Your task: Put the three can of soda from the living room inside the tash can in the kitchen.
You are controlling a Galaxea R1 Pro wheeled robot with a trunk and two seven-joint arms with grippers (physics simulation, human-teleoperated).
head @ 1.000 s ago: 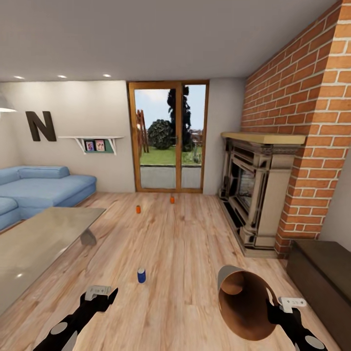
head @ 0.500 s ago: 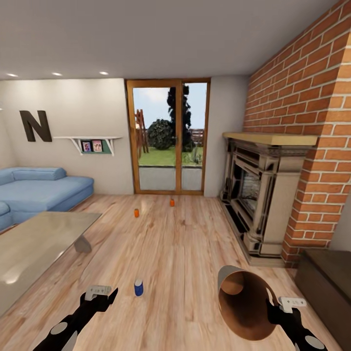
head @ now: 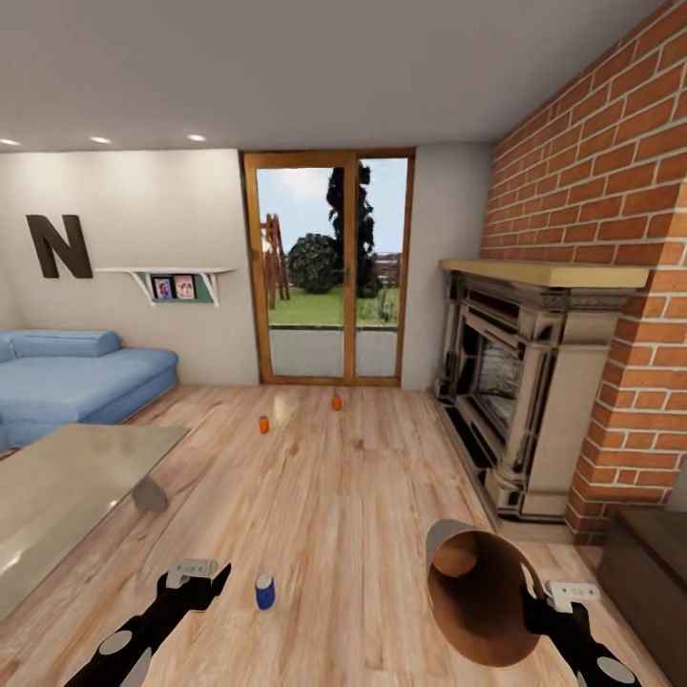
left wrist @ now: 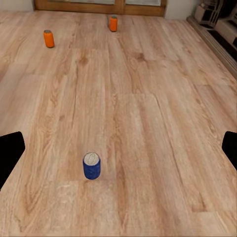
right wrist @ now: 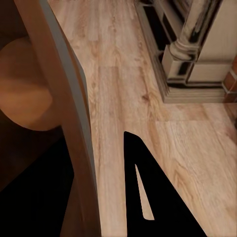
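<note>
Rolled up to the blue can (head: 264, 592), lower middle. Left gripper (head: 202, 572) wide open, empty. Right gripper (head: 534, 596) clamped on the bin (head: 477, 592). Next, probably: reach down, grab.

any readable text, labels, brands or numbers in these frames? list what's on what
"N": a big dark letter mounted on the white wall above the blue sofa.
Two small framed pictures on the wall shelf: too small to read.
Blue soda can on the floor: no label legible, only a pale top.
Two orange soda cans near the glass doors: no legible print.
Trash can held by the right gripper: no markings.
</note>
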